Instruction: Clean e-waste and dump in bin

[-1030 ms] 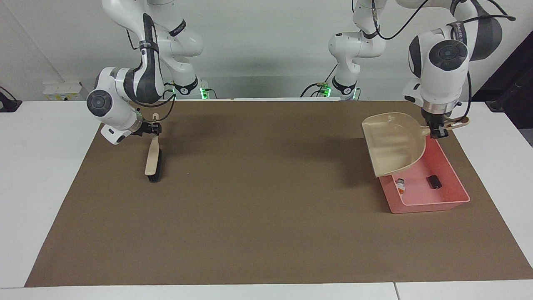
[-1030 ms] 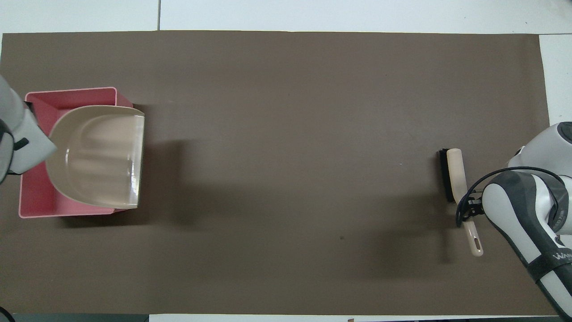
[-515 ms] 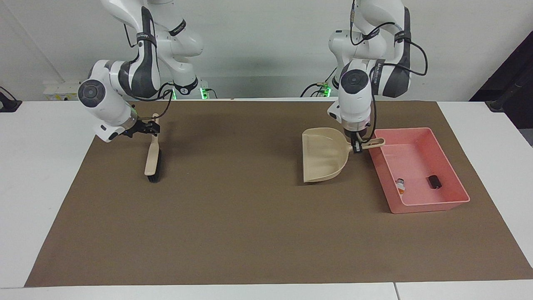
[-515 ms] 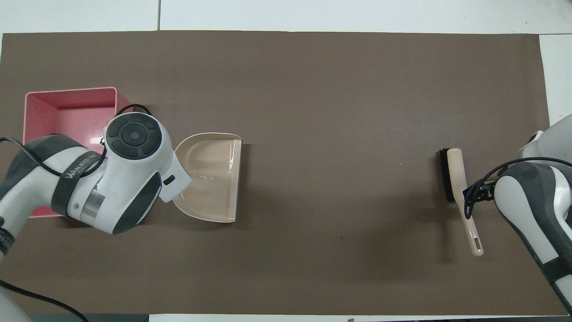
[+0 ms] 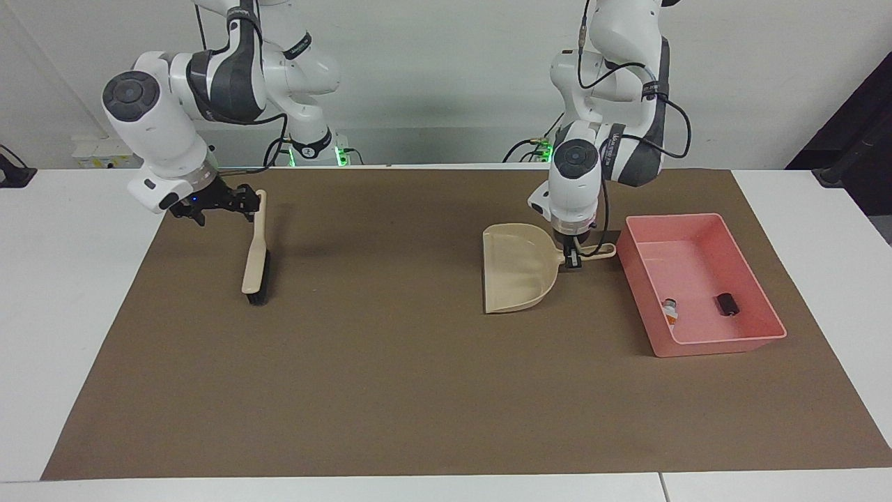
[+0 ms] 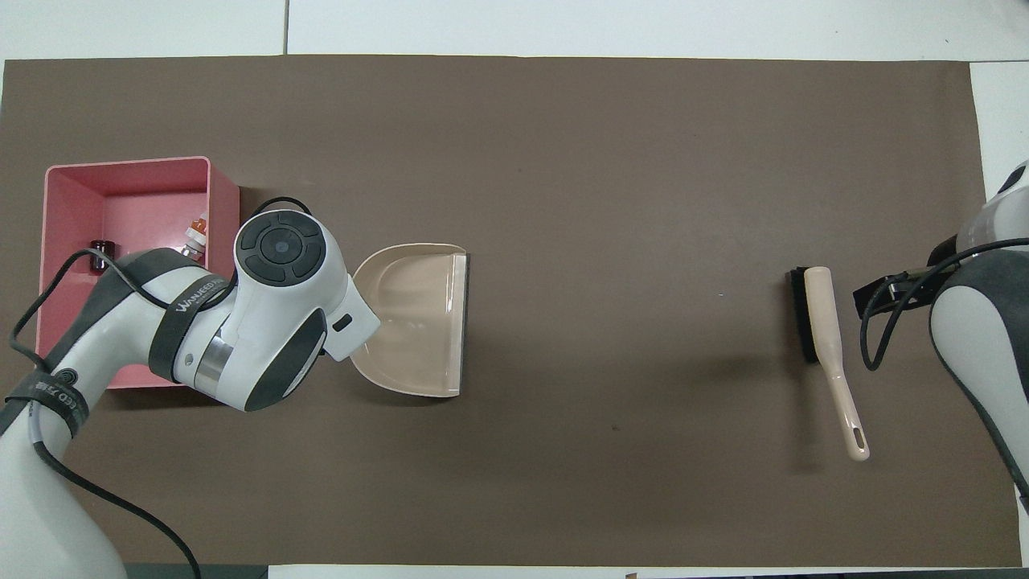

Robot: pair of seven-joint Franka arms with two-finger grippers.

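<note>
The pink bin stands at the left arm's end of the mat and holds the e-waste: a white-grey bit with an orange patch and a small black piece. All three also show in the overhead view: the bin, the white bit, the black piece. My left gripper is shut on the handle of the beige dustpan, which sits low on the mat beside the bin. My right gripper is open, raised beside the handle of the brush, not touching it.
The brush lies flat on the brown mat at the right arm's end, bristles toward the middle. My left arm's wrist covers part of the bin and the dustpan handle from above. White table surrounds the mat.
My left gripper carried the dustpan from over the bin down to the mat beside it. My right gripper let go of the brush handle and rose away from it.
</note>
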